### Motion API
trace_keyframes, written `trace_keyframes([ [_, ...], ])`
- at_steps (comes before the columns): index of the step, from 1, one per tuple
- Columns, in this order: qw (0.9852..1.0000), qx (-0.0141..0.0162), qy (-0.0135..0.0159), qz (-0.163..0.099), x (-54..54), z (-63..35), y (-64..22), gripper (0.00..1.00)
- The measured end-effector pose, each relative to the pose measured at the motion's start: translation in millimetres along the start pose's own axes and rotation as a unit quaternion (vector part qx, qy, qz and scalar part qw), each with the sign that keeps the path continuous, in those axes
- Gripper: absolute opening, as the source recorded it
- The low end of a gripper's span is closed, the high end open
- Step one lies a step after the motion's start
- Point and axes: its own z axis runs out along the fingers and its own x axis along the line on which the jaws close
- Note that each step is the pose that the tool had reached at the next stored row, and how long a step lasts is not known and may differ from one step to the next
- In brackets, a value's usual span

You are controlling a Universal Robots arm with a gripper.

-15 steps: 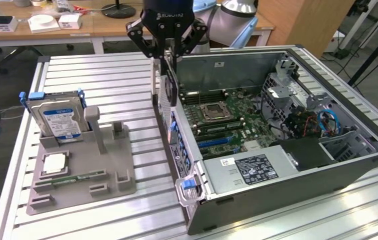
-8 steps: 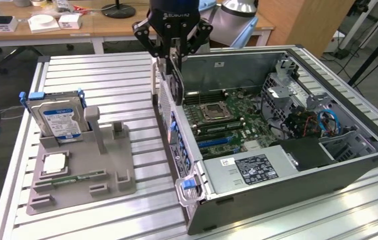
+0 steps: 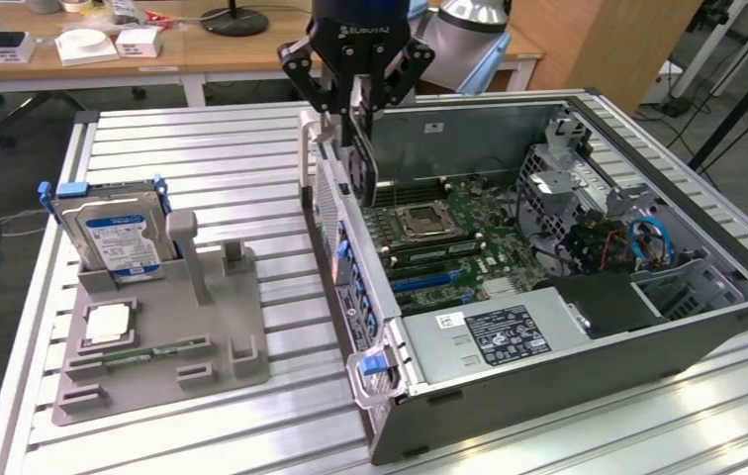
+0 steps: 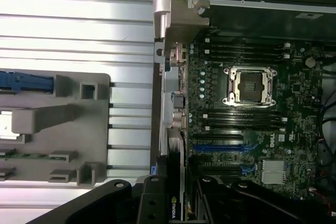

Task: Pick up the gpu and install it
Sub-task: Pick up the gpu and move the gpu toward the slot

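The gpu (image 3: pixel 363 163) hangs edge-on as a dark slab with a silver bracket, and my gripper (image 3: pixel 358 107) is shut on its upper edge. It hovers just inside the rear wall of the open computer case (image 3: pixel 691 188), above the motherboard (image 3: pixel 447 242). In the wrist view the gpu (image 4: pixel 173 209) shows a logo between my black fingers (image 4: pixel 152 200), with my gripper (image 4: pixel 178 195) over the board's rear edge near the blue expansion slots (image 4: pixel 220 148). The card is still above the motherboard (image 4: pixel 247 124).
A grey fixture tray (image 3: pixel 216 336) lies at the exterior view's left, holding a silver hard drive (image 3: pixel 117 237) upright and a memory stick (image 3: pixel 149 351). Inside the case sit the processor socket (image 3: pixel 424 220), a power supply (image 3: pixel 500 332) and drive cages (image 3: pixel 586 188). Desks stand behind the slatted table.
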Motion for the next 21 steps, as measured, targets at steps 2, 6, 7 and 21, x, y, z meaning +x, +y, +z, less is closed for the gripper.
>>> trace_keyframes([
  [2, 1.0000, 0.0000, 0.0000, 0.000, -3.7, 0.2, 0.0, 0.26],
  [6, 1.0000, 0.0000, 0.0000, 0.000, -11.2, 0.4, 0.0, 0.26],
  [7, 1.0000, 0.0000, 0.0000, 0.000, -13.3, 0.5, 0.0, 0.26],
  [21, 1.0000, 0.0000, 0.0001, -0.001, -41.2, 1.5, -0.2, 0.26],
])
